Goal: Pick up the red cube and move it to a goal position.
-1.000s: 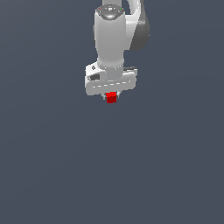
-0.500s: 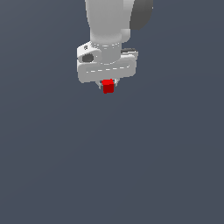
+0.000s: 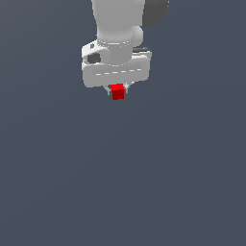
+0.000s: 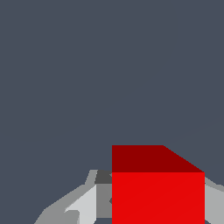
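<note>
Your gripper (image 3: 117, 91) pinched the red cube (image 3: 117, 92) and had carried it toward the exterior view's left; transport was under way.

The gripper (image 3: 117, 91) has moved toward the exterior view's left and a little up since a second ago. The red cube (image 3: 117, 92) went along with it, pinched between the fingers.
</note>
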Action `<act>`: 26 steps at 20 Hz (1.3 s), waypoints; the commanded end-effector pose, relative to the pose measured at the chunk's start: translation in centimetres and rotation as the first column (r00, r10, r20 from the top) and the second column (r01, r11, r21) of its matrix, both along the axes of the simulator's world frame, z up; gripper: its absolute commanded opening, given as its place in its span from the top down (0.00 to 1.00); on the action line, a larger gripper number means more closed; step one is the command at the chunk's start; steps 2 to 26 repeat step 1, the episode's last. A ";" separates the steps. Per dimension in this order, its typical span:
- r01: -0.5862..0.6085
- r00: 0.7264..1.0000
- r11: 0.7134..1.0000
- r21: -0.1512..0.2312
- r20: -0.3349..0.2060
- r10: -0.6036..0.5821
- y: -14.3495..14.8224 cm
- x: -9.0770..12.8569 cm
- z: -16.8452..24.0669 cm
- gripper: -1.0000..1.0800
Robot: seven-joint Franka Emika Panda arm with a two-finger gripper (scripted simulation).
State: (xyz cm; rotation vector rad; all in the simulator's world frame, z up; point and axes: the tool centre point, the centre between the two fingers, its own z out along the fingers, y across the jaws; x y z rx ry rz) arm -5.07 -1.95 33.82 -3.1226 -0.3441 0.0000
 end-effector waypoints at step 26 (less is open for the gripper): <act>0.000 1.000 1.000 0.000 0.000 0.000 0.0 0.0 -0.1 1.00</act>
